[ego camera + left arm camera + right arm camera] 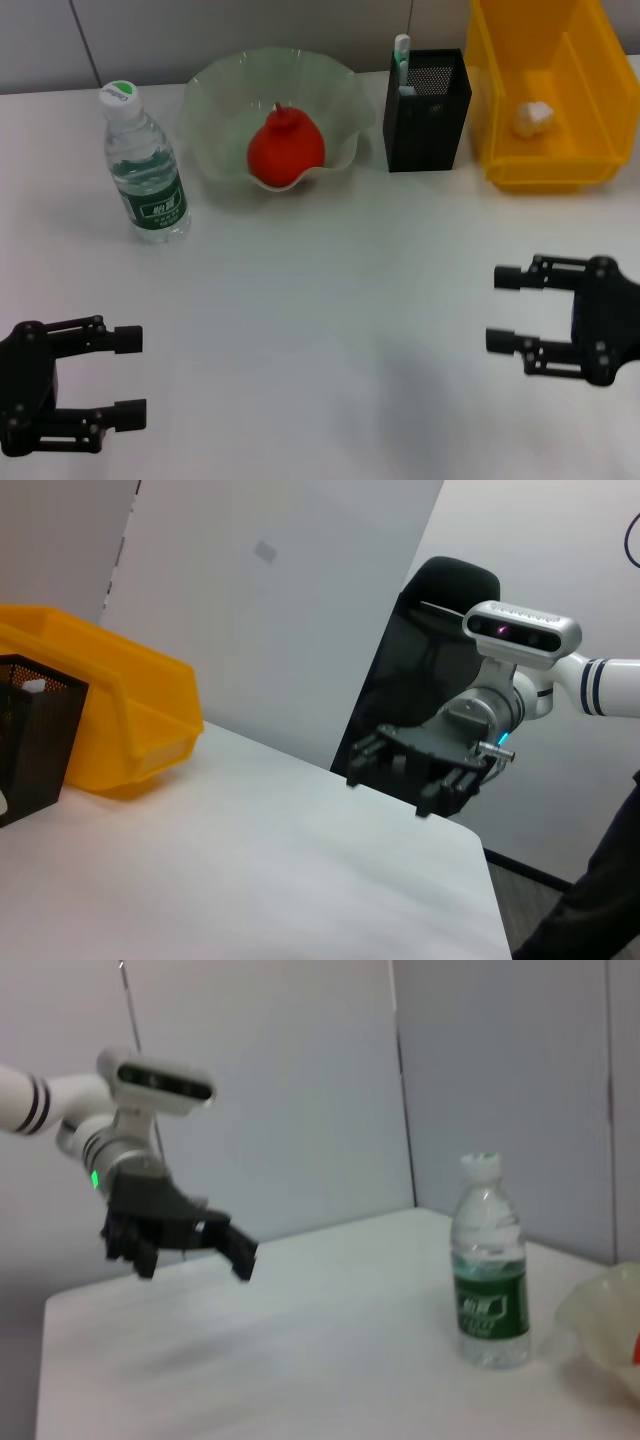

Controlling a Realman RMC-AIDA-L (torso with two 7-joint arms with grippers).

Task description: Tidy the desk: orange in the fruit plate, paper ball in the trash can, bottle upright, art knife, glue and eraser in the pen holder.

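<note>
Hovering low over the tabletop (320, 330): left hand (130, 375) at 8 o'clock, right hand (505, 310) at 4 o'clock, both released, fingers spread, grasping nothing. Bottle (145, 165) upright at 10 o'clock. Orange (286, 150) sits in fruit plate (215, 95) at 12 o'clock. Pen holder (428, 110) just right of plate, a white-green stick poking from its back corner. Trash can (550, 150) at 2 o'clock, paper ball (533, 117) inside

Bottle (490, 1265) upright on desk (300, 1350); left gripper (240, 1257) spread.
</note>
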